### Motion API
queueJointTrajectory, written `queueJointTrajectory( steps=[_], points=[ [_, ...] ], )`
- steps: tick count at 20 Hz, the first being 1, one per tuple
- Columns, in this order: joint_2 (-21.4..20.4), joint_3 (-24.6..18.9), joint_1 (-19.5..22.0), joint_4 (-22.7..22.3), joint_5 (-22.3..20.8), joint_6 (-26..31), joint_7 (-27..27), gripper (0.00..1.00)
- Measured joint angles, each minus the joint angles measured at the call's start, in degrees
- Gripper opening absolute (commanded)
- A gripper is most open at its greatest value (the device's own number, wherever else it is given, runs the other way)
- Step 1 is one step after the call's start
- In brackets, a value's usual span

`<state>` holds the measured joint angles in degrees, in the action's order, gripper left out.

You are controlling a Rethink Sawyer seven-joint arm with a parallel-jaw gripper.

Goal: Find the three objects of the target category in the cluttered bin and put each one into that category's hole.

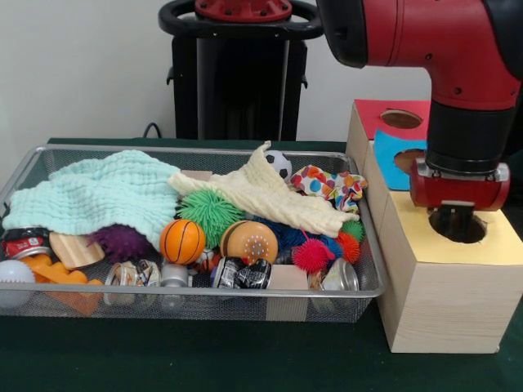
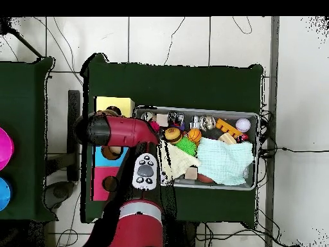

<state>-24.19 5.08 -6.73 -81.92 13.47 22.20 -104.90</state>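
The wire mesh bin (image 1: 204,291) holds a heap of toys and cloths. One white polka-dot cloth (image 1: 331,186) lies crumpled at the bin's right end, by the boxes. No other polka-dot cloth shows. My gripper (image 1: 456,220) hangs from the red wrist straight over the round hole (image 1: 477,232) in the yellow-topped box (image 1: 507,245), its tip at or in the hole's mouth. It is shut, but I cannot tell whether it holds anything. In the overhead view the arm (image 2: 122,132) covers the gripper and part of the hole; the bin (image 2: 257,151) lies beside it.
A mint green waffle cloth (image 1: 98,196) and a cream knitted cloth (image 1: 261,196) drape over balls, cans and blocks. The blue-topped box (image 1: 392,159) and the red-topped box (image 1: 400,118) stand behind the yellow one. The robot's pedestal (image 1: 241,73) stands behind the bin.
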Motion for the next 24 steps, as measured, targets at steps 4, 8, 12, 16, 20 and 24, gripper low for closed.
queueJointTrajectory(
  steps=[4, 8, 12, 16, 20, 24],
  points=[
    [1.10, -0.01, 0.20, 0.77, 0.01, -1.33, 0.00, 0.00],
    [1.87, 0.01, 0.24, 2.23, 0.01, -2.23, 0.00, 0.00],
    [2.10, 0.00, 0.31, 2.66, 0.00, -2.22, 0.00, 0.00],
    [2.10, 0.01, 0.32, 2.75, 0.00, -2.22, 0.00, 0.00],
    [2.07, 0.31, 0.18, 2.74, 0.00, -2.22, 0.00, 0.00],
    [1.61, 0.91, -0.02, 2.74, 0.00, -2.17, 0.00, 0.00]
  ],
)
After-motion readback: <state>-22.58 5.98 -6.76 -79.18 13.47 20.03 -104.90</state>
